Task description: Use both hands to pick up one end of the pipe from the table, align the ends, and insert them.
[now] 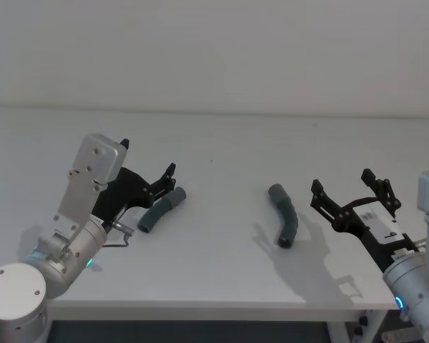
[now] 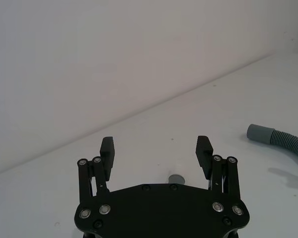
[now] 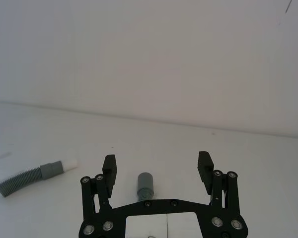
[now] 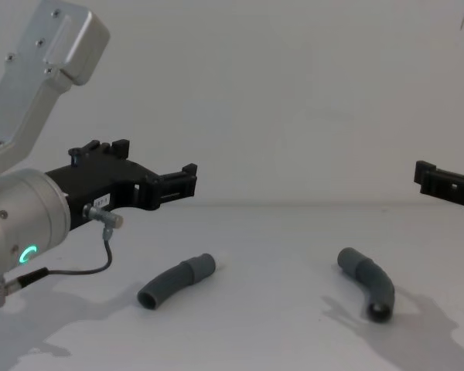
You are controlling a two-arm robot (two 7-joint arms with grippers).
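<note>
Left gripper [image 1: 149,157] [image 4: 158,162] spread wide, empty, raised off the table [image 1: 222,264], hanging over the near-left zone, tips just above the left pipe piece [image 1: 161,209] [image 4: 176,281], no contact. Left wrist view: left gripper [image 2: 156,146] jaws apart, one grey cuff of that piece [image 2: 176,178] peeking out between them below the palm.

Right gripper [image 1: 342,182] [image 3: 157,161] also spread, empty, raised at the near-right, pointing toward the right pipe piece [image 1: 284,214] [image 4: 369,282], close beside it but apart. Chest view has this gripper [image 4: 429,174] at the right edge, well above the table.

Both pieces lie flat on the table, well apart from each other, each bent. Left piece [image 3: 32,176] shows a pale rim on its narrow cuff in the right wrist view.

Table matte white, plain, soft shadows under arms and pipes. Behind it a bare white wall [image 1: 214,50].

Green ring light [image 4: 27,253] on the left arm, thin cable [image 4: 85,270] looping under it. Small white label [image 4: 100,202] on the left gripper body, print too small to read. White label [image 1: 382,218] on the right gripper, dark marks, unreadable.
</note>
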